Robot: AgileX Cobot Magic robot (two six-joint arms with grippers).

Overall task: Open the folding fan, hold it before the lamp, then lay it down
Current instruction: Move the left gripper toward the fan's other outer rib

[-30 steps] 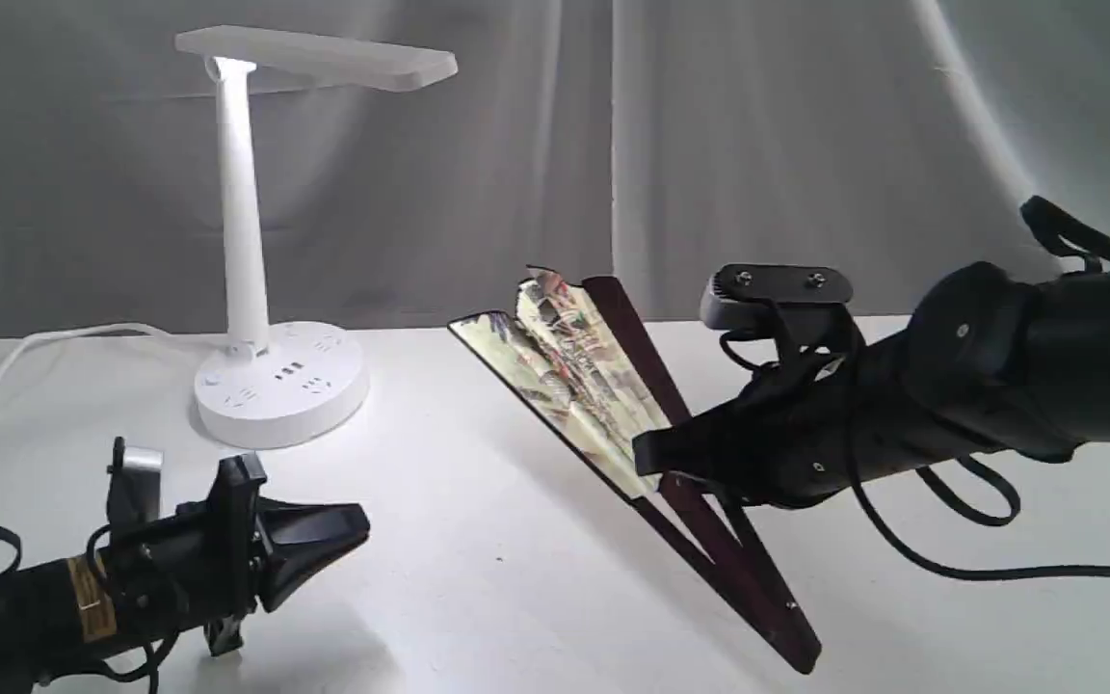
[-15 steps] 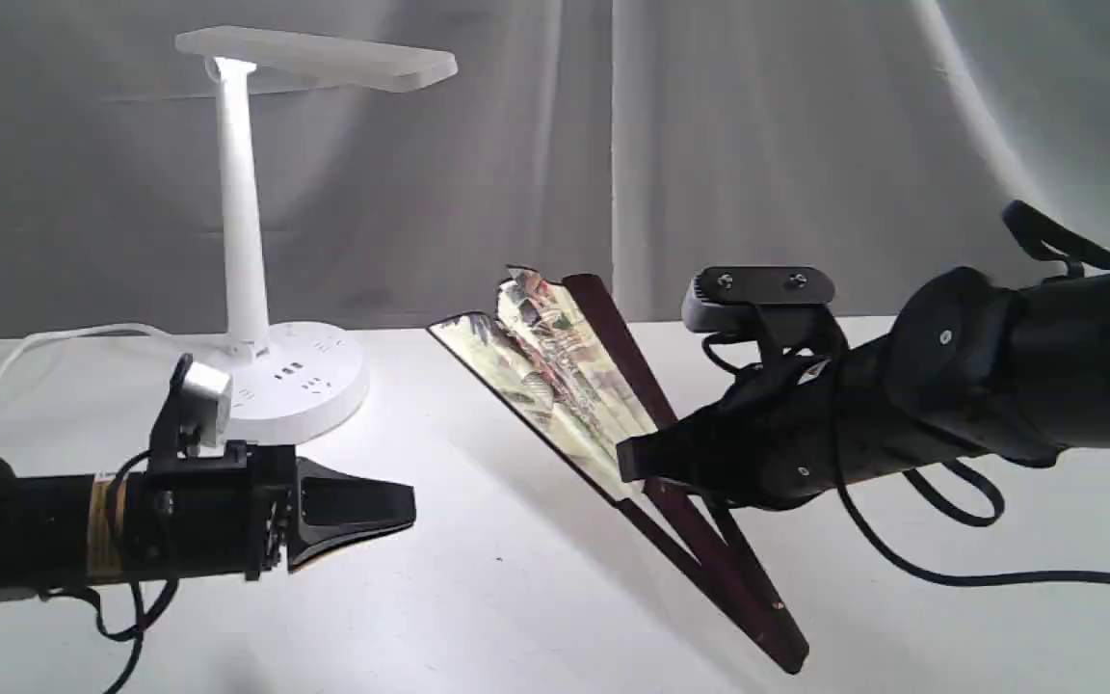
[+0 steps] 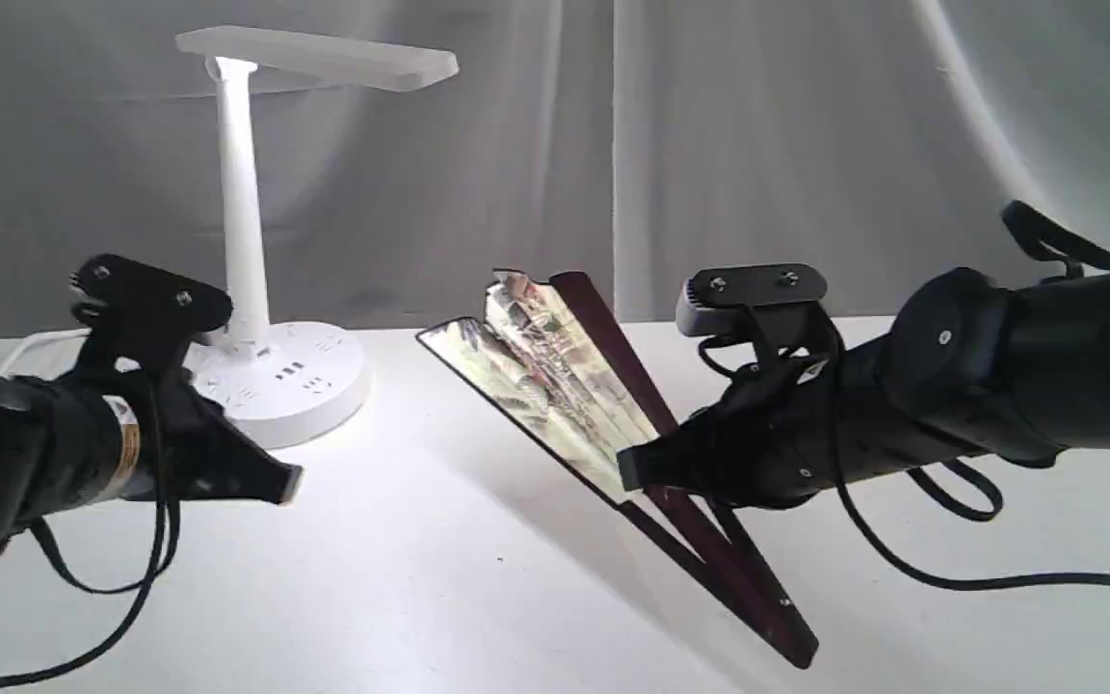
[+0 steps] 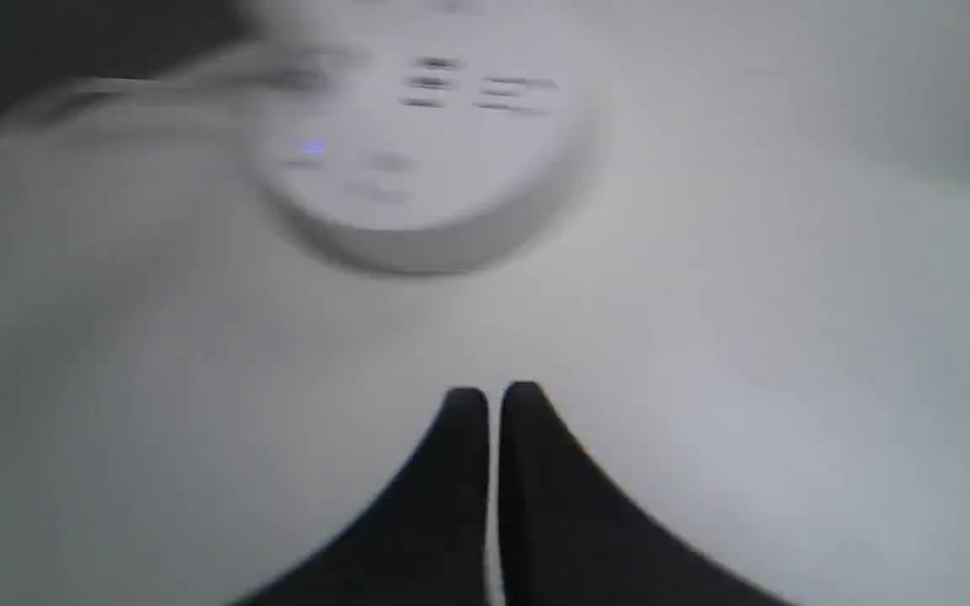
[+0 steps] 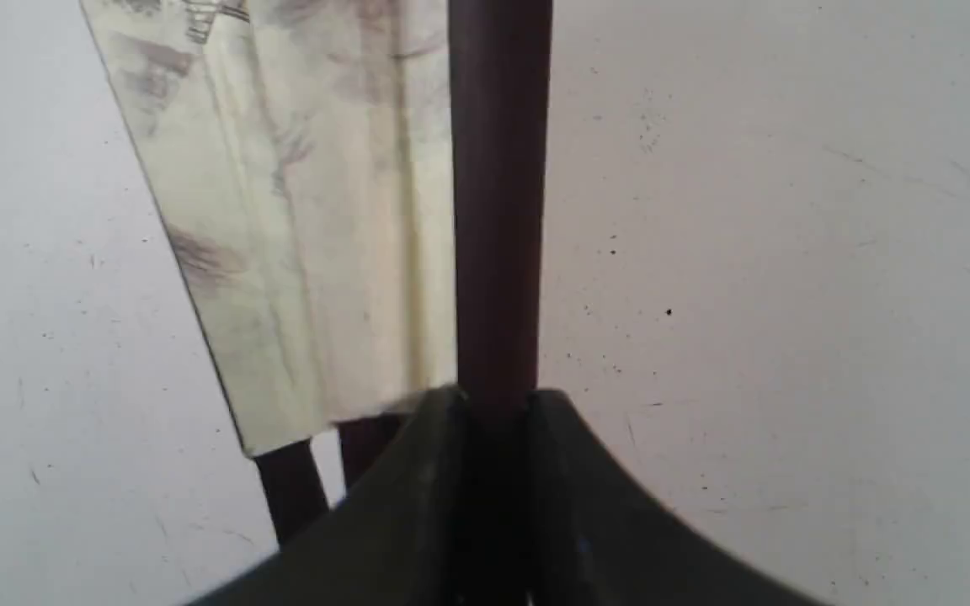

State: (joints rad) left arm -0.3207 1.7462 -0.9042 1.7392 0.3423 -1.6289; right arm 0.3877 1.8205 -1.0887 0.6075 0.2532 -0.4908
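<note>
The folding fan (image 3: pixel 555 381) is partly spread and tilted, its cream painted pleats up and left, its pivot end low near the table at the right. My right gripper (image 3: pixel 634 467) is shut on one dark maroon guard (image 5: pixel 498 210) just below the paper. The white lamp (image 3: pixel 249 241) stands at the back left; its round base (image 4: pixel 418 160) shows blurred in the left wrist view. Left of the fan and in front of the lamp's base, my left gripper (image 3: pixel 287 484) hangs above the table, shut and empty, its black fingertips (image 4: pixel 466 404) together.
A white cord (image 3: pixel 44 339) runs left from the lamp base. A grey curtain (image 3: pixel 757 145) hangs behind the white table (image 3: pixel 459 569). Black cables (image 3: pixel 960 569) trail under the right arm.
My left arm has risen, rolled and pulled back to the left; its wrist camera is now on top. The right gripper has carried the fan slightly to the left.
</note>
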